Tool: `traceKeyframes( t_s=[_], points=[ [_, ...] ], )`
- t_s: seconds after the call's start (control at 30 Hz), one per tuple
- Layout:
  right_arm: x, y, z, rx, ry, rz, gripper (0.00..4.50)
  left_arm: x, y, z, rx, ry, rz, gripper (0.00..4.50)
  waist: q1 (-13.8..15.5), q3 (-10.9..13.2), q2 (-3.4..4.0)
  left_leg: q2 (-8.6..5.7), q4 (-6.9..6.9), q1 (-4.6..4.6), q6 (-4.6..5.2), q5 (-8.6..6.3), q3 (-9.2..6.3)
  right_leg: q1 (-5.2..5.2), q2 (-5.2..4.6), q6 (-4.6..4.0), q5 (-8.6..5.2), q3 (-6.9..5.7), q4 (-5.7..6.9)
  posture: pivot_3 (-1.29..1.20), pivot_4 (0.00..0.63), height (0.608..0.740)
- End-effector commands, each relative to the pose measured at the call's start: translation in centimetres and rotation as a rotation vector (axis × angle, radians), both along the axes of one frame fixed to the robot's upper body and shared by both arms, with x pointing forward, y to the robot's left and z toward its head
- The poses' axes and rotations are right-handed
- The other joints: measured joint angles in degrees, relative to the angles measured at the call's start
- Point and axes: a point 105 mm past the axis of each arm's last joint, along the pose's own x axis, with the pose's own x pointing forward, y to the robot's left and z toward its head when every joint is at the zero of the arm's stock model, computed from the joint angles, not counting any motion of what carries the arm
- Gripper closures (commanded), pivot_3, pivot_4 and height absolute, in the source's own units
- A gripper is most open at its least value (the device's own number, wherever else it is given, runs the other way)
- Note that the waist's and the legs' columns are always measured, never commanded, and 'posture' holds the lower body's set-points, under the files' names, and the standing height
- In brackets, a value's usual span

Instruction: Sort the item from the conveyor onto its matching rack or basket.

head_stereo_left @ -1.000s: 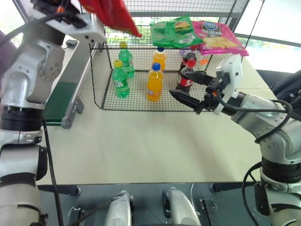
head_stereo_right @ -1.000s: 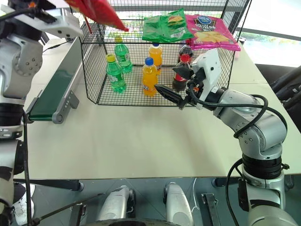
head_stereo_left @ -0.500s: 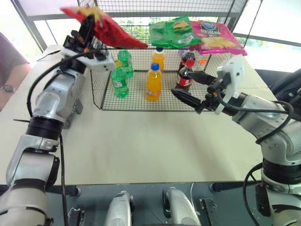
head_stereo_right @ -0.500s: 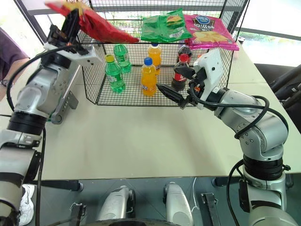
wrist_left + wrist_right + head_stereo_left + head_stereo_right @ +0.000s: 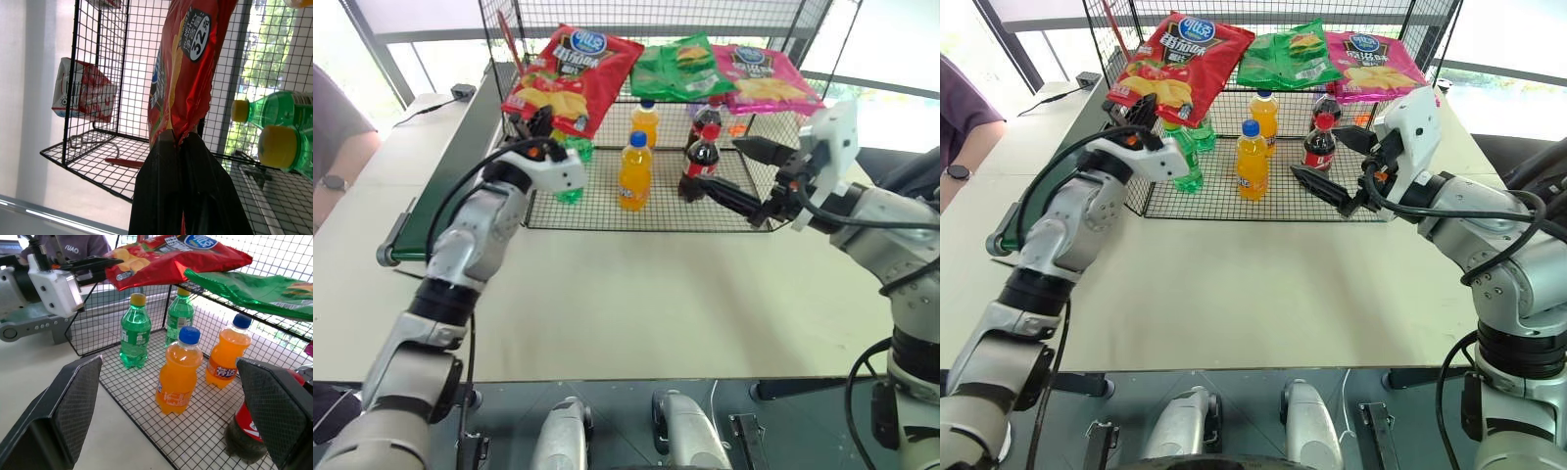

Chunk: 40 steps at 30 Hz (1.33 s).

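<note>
The item, a red crisp bag (image 5: pixel 570 73) with a blue logo, lies tilted on the left of the rack's (image 5: pixel 656 217) flat mesh top tier. Its near edge hangs over the front. My left gripper (image 5: pixel 542 117) is shut on that near edge, and the left wrist view shows the black fingers (image 5: pixel 161 186) pinching the red bag (image 5: pixel 183 68). My right gripper (image 5: pixel 715 164) hovers open, with nothing in it, in front of the rack's right half near the cola bottles. The conveyor (image 5: pixel 414 227) runs along the rack's left side.
A green crisp bag (image 5: pixel 683 67) and a pink one (image 5: pixel 769 76) lie on the top tier beside the red bag. Orange (image 5: pixel 633 171), green (image 5: pixel 134 335) and cola (image 5: pixel 700 162) bottles stand in the lower compartment. A person (image 5: pixel 337 127) sits at the far left.
My left arm has come down and forward with the red bag, which now rests on the rack's top tier instead of hanging in the air. The right gripper has drifted slightly to the right.
</note>
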Motion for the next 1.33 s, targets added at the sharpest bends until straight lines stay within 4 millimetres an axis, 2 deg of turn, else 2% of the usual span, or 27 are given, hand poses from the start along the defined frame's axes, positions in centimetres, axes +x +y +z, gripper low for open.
traceKeyframes(
  t_s=[0.03,0.23,0.5,0.6,0.7,0.73,0.83,0.97,1.07,1.17,1.23,1.33],
  points=[
    [-1.4,-0.6,2.5,-0.008,-0.092,-0.015,0.0,0.0,-0.8,2.5,-0.13,-0.051,0.0,4.45,0.0,0.0,0.0,-0.01,0.0,-0.05,0.0,0.0,-0.02,-0.02,0.0,0.1,0.05,0.0,-0.03,0.0,0.15,0.74],
    [-2.3,-1.0,2.6,-0.045,-0.082,-0.029,0.0,1.5,-1.4,1.8,-0.237,0.029,0.097,4.45,-0.2,0.0,0.0,-0.01,-0.04,-0.04,0.02,-0.01,-0.11,-0.04,0.05,0.15,0.03,0.0,-0.02,0.0,0.15,0.74],
    [-2.3,-1.2,2.5,-0.042,-0.079,-0.053,0.0,2.2,-1.9,2.4,-0.241,0.016,0.163,4.45,-0.2,0.0,-0.02,-0.02,-0.03,-0.03,0.02,-0.01,-0.17,-0.02,0.06,0.13,0.02,0.01,-0.03,0.0,0.15,0.74],
    [-2.3,-1.3,2.4,-0.04,-0.079,-0.057,0.0,2.5,-1.9,2.8,-0.249,0.01,0.166,3.68,-0.2,0.0,-0.02,-0.03,-0.03,-0.04,0.02,-0.01,-0.18,-0.03,0.06,0.14,0.02,0.01,-0.04,0.0,0.15,0.74],
    [-2.4,-1.2,2.4,-0.039,-0.079,-0.057,0.0,2.2,-2.0,3.4,-0.253,-0.022,0.152,2.4,-0.2,0.0,-0.02,-0.03,-0.03,-0.03,0.02,-0.01,-0.18,0.0,0.05,0.1,0.01,0.01,-0.04,0.0,0.15,0.74],
    [-2.4,-1.2,2.4,-0.038,-0.079,-0.056,0.0,2.0,-2.2,3.7,-0.252,-0.038,0.136,2.15,-0.1,0.0,-0.02,-0.03,-0.03,-0.03,0.02,-0.01,-0.18,0.0,0.05,0.1,0.01,0.01,-0.04,0.0,0.15,0.74],
    [-2.3,-1.1,2.3,-0.034,-0.076,-0.053,0.0,1.1,-2.7,4.3,-0.255,-0.073,0.068,0.76,-0.1,0.0,-0.02,-0.03,-0.03,-0.03,0.02,-0.01,-0.18,-0.01,0.05,0.0,-0.05,0.01,-0.04,0.0,0.15,0.74],
    [-2.1,-1.0,1.8,-0.031,-0.064,-0.051,0.0,-1.0,-3.6,4.1,-0.273,-0.023,-0.116,0.76,-0.2,0.0,-0.02,-0.03,-0.04,-0.05,0.02,-0.01,-0.17,-0.03,0.04,0.02,-0.04,0.02,-0.04,0.0,0.15,0.74],
    [-2.0,-1.0,1.4,-0.026,-0.053,-0.051,0.0,-2.4,-2.7,3.4,-0.376,0.053,-0.2,0.76,-0.3,0.0,-0.01,-0.02,-0.05,-0.04,0.02,-0.01,-0.16,-0.04,0.04,0.01,-0.05,0.03,-0.03,0.0,0.15,0.74],
    [-1.9,-1.1,0.9,-0.02,-0.035,-0.052,0.0,-3.1,-2.6,1.8,-0.462,0.21,-0.298,0.76,-0.2,0.0,-0.01,-0.02,-0.03,-0.03,0.02,-0.01,-0.17,-0.04,0.05,-0.02,-0.06,0.03,0.0,0.0,0.15,0.74],
    [-1.7,-1.3,0.3,-0.006,-0.015,-0.055,0.0,-3.9,-2.4,1.0,-0.659,0.354,-0.422,0.76,-0.2,0.0,-0.01,-0.02,0.0,-0.01,0.02,0.0,-0.17,0.0,0.05,-0.03,-0.06,0.03,0.0,0.0,0.15,0.74],
    [-1.4,-1.7,-0.8,0.005,0.018,-0.066,0.0,-5.1,-0.8,1.7,-0.871,0.41,-0.543,0.76,-0.1,0.0,-0.01,-0.03,0.03,-0.01,0.02,0.0,-0.19,0.07,0.04,-0.03,-0.06,0.03,-0.03,0.0,0.15,0.74]
  ],
)
